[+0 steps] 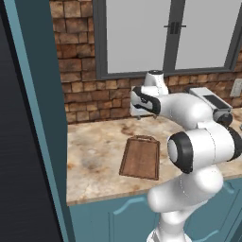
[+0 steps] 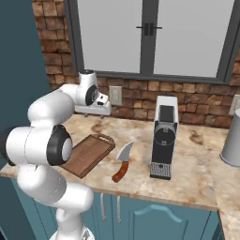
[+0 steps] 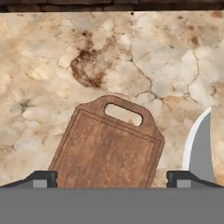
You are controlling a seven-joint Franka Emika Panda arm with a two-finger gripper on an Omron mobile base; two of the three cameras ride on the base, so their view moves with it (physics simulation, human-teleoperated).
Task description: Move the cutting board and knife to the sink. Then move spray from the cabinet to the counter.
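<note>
Lying flat on the desk (image 2: 197, 178): the cutting board (image 1: 140, 157), slotted handle turned toward the brick wall (image 1: 80, 61), long side running back to front. Placed this way, the handle end offers a thin lip to pinch, though the raised rim along the long sides looks just as reachable from above. Just beside it, on the coffee machine's side and apart from the board's edge: the knife (image 2: 123, 162), blade pointing away from the front edge, reddish handle nearer the desk's lip. Not touching the board.

Hovering above the board: the claw (image 3: 111, 178), spread wide and grasping nothing, one dark tip on either side of the board's width as seen from the hand camera. Likely held so to straddle the board across its short dimension before descending; the wide spread suits a thing this broad. Knife blade showing beyond one tip, so some care needed not to trap it on the way down.

Further out: a coffee machine (image 2: 164, 137) standing upright past the knife, close enough to crowd any sideways swing. A grey metal vessel (image 2: 232, 140) at the far edge of the right base view. Window (image 2: 150, 35) above the brick backsplash. Teal base cupboards (image 2: 154, 218) below.

Judged from the layout: first step not yet done, board and knife both on the worktop, sink and spray out of sight.
</note>
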